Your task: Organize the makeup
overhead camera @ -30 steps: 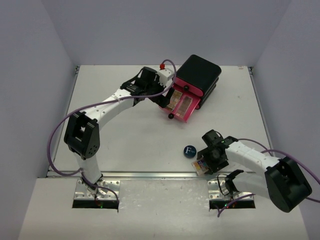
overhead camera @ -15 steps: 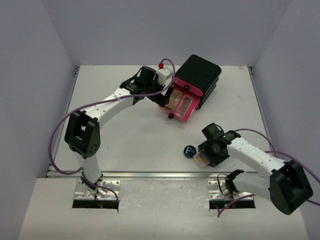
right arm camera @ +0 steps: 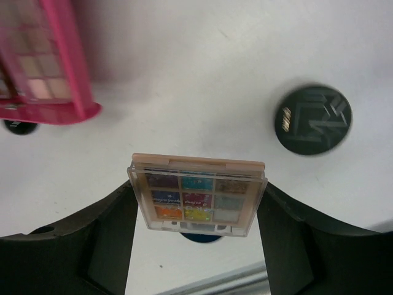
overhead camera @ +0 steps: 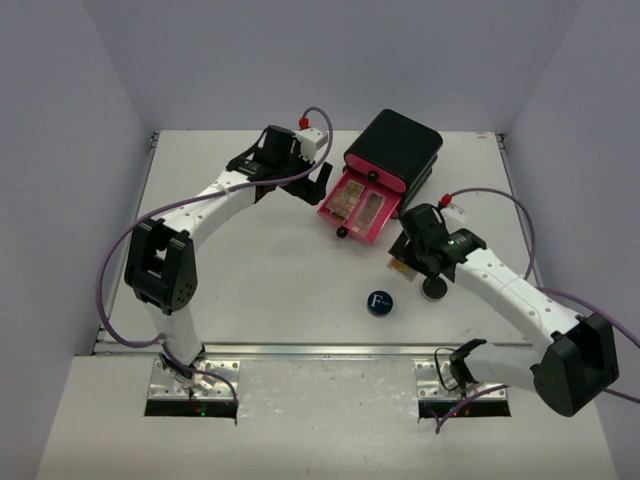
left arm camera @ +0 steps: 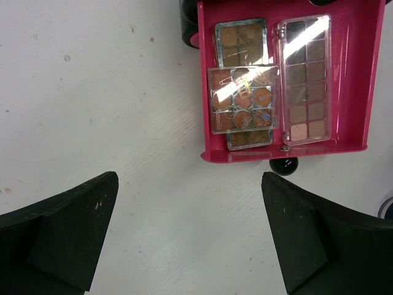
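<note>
My right gripper (overhead camera: 404, 262) is shut on a small multicoloured palette (right arm camera: 198, 196), held off the table just right of the open pink drawer (overhead camera: 334, 216). In that drawer lie a square brown palette (left arm camera: 241, 98) stacked on another and a long palette (left arm camera: 305, 80) beside them. The round blue compact (overhead camera: 379, 302) with a white "F" rests on the table below the held palette. A small round black compact (right arm camera: 313, 120) sits on the table to my right gripper's right. My left gripper (left arm camera: 190, 233) hangs open over bare table left of the drawer, holding nothing.
The black box (overhead camera: 397, 148) that the drawer belongs to stands at the back, right of centre. The drawer's black knob (left arm camera: 283, 165) juts toward the front. White walls enclose the table, and a metal rail (overhead camera: 300, 350) runs along its near edge.
My right gripper has carried the multicoloured palette from the near edge back toward the drawer, uncovering the black compact. My left gripper has drawn back left, away from the drawer.
</note>
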